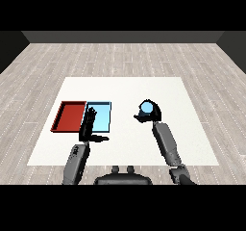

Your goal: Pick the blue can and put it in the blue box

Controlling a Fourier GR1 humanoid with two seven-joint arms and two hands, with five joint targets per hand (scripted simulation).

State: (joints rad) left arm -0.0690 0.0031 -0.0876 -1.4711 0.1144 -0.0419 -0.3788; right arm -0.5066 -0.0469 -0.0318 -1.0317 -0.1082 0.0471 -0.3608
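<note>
The right hand (pixel 153 113) has its fingers curled round the blue can (pixel 146 109), holding it over the white table (pixel 144 88), well to the right of both trays. No label or writing on the can is legible. The left hand (pixel 88 125) has straight fingers and its thumb spread aside, overlapping the near left edge of the blue tray (pixel 102 117). The red tray (pixel 69 116) lies touching the blue tray's left side.
</note>
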